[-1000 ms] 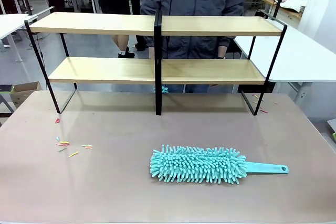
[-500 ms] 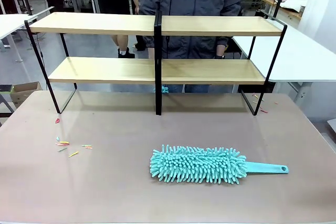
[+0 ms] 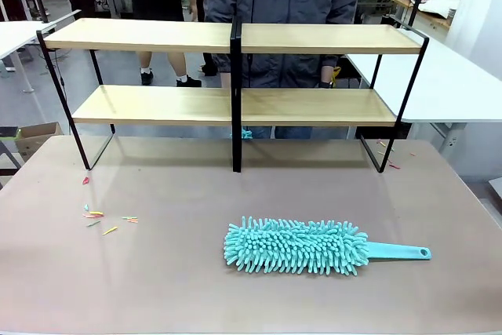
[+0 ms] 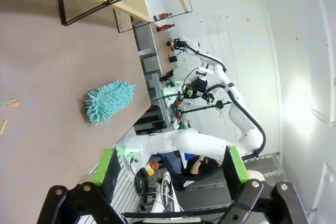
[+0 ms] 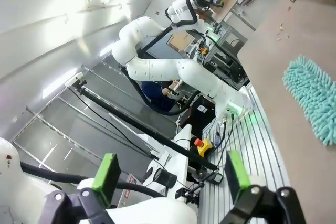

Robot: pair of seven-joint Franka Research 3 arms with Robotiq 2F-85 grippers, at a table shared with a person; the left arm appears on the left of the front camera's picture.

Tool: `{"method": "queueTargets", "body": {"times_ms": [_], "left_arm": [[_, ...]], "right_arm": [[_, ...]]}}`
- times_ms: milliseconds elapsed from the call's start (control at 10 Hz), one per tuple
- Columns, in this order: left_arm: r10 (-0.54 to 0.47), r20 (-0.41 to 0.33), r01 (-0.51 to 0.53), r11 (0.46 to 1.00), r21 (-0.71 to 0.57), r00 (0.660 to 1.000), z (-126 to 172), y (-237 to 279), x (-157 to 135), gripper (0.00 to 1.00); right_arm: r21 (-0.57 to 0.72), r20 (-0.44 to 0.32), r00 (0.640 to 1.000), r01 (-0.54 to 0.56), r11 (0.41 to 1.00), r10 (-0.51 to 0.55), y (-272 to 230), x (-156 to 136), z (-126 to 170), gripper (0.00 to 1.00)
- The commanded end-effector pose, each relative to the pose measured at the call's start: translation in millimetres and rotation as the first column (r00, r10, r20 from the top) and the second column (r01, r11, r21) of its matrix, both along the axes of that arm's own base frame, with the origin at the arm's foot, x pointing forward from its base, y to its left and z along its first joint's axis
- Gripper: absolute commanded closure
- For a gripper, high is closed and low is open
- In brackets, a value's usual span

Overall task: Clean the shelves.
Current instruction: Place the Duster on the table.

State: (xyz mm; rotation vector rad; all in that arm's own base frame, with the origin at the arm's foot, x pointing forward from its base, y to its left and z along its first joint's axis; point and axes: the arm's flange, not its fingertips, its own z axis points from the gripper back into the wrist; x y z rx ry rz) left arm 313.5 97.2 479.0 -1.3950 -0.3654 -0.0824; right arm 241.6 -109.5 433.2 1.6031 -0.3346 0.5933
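At the far edge of the desk [image 3: 157, 288] the shelves [image 3: 235, 104] stand exactly as they did a second ago, and the teal duster [image 3: 296, 246] near the front has not shifted either. The only change is behind the rack: a person in the background has stepped along, while the person in the grey jacket [image 3: 282, 5] stays put just beyond the upper board. For the task, that means nothing has begun; both boards look untouched and the duster waits unpicked.

The shelves run with their long axis across the desk from the robot's left to its right, open faces toward the robot, the black centre post splitting them in the middle. The duster lies roughly parallel to them, fluffy head toward the robot's left, thin handle pointing to the right.

The left pincer [image 4: 170, 169] is open, green pads wide apart with nothing between them, held away from the desk. The right pincer [image 5: 170, 177] is likewise spread open and empty.

A few small coloured scraps [image 3: 102, 217] lie on the desk at the left.
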Motion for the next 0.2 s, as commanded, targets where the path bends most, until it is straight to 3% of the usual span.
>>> {"method": "queueTargets", "body": {"times_ms": [0, 100], "left_arm": [[0.003, 0.028, -0.003, 1.0, -0.025, 1.0, 0.5, -2.4, 1.5, 0.0], [0.003, 0.028, -0.003, 1.0, -0.025, 1.0, 0.5, -2.4, 1.5, 0.0]], "right_arm": [[-0.011, 0.027, 1.0, -0.005, 1.0, 0.005, -2.2, 1.1, -2.7, 0.0], [-0.011, 0.027, 1.0, -0.005, 1.0, 0.005, -2.2, 1.1, -2.7, 0.0]]}}
